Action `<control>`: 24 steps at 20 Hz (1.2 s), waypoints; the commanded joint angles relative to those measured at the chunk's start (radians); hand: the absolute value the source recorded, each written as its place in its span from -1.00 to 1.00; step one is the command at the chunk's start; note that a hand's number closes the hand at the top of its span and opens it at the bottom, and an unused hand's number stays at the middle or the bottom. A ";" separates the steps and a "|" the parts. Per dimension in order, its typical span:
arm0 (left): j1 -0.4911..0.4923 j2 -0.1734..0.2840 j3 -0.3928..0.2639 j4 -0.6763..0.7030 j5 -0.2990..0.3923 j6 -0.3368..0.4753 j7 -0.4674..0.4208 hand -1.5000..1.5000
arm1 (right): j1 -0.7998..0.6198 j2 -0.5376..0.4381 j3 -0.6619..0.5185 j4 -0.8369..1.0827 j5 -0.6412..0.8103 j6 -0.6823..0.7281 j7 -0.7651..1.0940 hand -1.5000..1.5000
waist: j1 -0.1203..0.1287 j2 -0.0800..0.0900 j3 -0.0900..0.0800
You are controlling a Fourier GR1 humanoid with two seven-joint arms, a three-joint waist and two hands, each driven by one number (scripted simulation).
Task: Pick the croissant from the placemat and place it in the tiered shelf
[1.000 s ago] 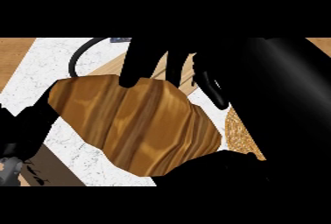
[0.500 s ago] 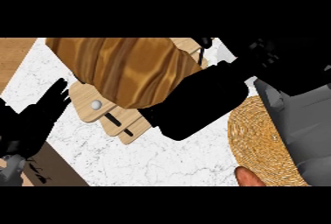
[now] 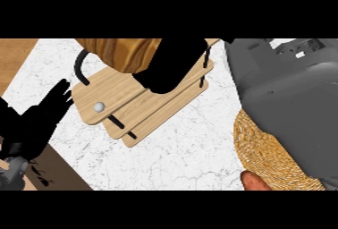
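Croissant [image 3: 122,53] first: it sits at the top edge of my head view, directly above the tiered shelf [image 3: 142,103], with my right hand [image 3: 170,67] curled round it from the right side. The fingers hide the pastry's right end, and I can't tell whether its underside touches the top board yet or hangs just clear. I judge it is held there because the wooden tiers are stepped and the top one is the easiest to reach from above; the black wire frame [image 3: 82,71] rises on the left, so coming in from the right avoids it.

My right forearm [image 3: 290,94] fills the right of the view and covers much of the woven placemat [image 3: 264,152], which lies on the marble counter [image 3: 191,152] just beside the shelf. A reddish rounded thing [image 3: 254,182] peeks in at the mat's lower edge; I can't say what it is.

My left hand [image 3: 40,120] rests at the left edge, fingers straight and spread, holding nothing and apart from the shelf, out of the way.

By my reading the carry is nearly done. What remains is lowering until the board takes the weight, then uncurling. The risk I see is the pastry rolling off the narrow board toward the frame.
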 commanded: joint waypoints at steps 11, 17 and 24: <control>0.092 -0.110 -0.062 0.144 -0.008 0.012 -0.054 0.00 | -0.055 0.068 -0.008 0.224 0.074 -0.069 -0.227 1.00 | -0.007 0.013 -0.040; 0.094 -0.075 -0.039 0.147 0.009 -0.018 -0.046 0.00 | -0.086 0.020 0.031 0.286 0.130 -0.014 -0.303 1.00 | -0.012 0.011 -0.040; 0.103 -0.102 -0.055 0.139 0.002 0.013 -0.049 0.00 | -0.048 0.121 -0.155 0.337 0.006 -0.160 -0.230 -1.00 | -0.029 0.004 -0.038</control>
